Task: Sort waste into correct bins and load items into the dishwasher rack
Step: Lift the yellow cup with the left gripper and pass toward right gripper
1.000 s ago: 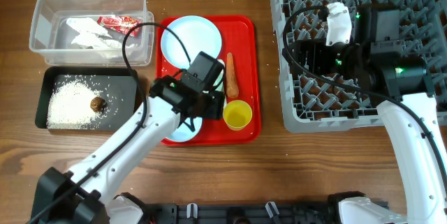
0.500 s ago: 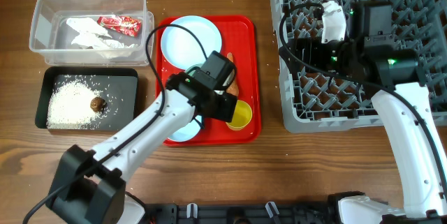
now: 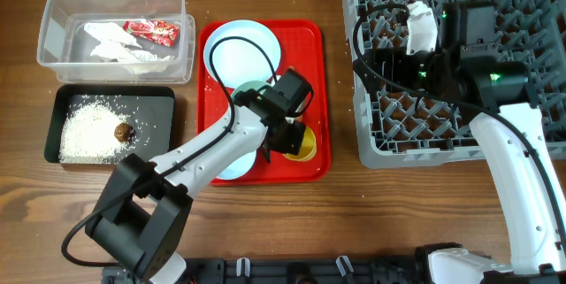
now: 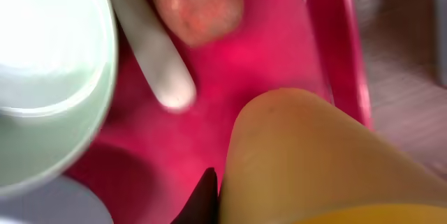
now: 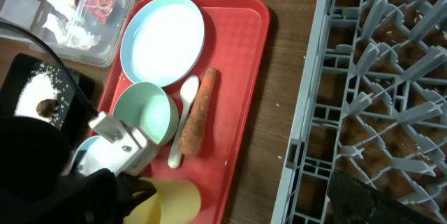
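My left gripper [image 3: 293, 139] is down on the red tray [image 3: 315, 63], shut on the rim of the small yellow cup [image 3: 304, 147]. In the left wrist view the cup's wall [image 4: 314, 161] fills the lower right, with one dark finger [image 4: 206, 199] pressed against it. The orange carrot [image 5: 194, 116] and white spoon [image 5: 180, 123] lie side by side just beyond. A pale green bowl [image 5: 143, 112] and the pale blue plate [image 5: 162, 39] sit further along the tray. My right gripper [image 3: 389, 58] hovers open over the grey dishwasher rack [image 3: 380, 138], holding nothing.
The clear tub [image 3: 53, 49] at the far left holds white paper and a red wrapper [image 3: 150, 27]. The black tub [image 3: 55, 138] below it holds rice and a brown lump [image 3: 125, 131]. A second pale bowl [image 3: 232, 165] is partly under my left arm.
My left gripper came down and right to the yellow cup and shut on its rim. The right arm shifted slightly left over the rack, then held still.
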{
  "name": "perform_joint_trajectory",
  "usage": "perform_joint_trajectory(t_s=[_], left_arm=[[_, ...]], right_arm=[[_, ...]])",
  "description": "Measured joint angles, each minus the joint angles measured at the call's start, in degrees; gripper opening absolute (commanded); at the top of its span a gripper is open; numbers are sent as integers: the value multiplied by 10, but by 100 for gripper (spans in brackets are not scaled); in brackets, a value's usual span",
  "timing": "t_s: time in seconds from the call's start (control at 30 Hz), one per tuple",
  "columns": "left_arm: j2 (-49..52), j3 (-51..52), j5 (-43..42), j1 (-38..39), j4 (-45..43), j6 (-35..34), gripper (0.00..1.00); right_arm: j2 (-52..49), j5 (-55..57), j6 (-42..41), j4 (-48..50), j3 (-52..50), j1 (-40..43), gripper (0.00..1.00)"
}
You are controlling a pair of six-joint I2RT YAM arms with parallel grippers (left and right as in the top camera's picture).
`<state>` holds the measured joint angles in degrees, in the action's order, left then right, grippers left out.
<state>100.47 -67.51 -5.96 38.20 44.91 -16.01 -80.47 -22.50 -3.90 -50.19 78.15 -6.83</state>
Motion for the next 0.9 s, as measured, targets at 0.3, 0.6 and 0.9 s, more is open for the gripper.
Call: perform_joint_trajectory(t_s=[0.3, 0.6, 0.9], left_arm=[[-117, -112, -270, -202, 45, -7, 4], [-123, -113, -699, -380, -91, 25, 4], [-123, -113, -775, -355, -106, 24, 4]], right_arm=[[0, -112, -6, 64, 0, 0, 100], [-1, -332, -26, 276, -1, -30, 100], [-34, -382, -62, 373, -1, -119, 100]])
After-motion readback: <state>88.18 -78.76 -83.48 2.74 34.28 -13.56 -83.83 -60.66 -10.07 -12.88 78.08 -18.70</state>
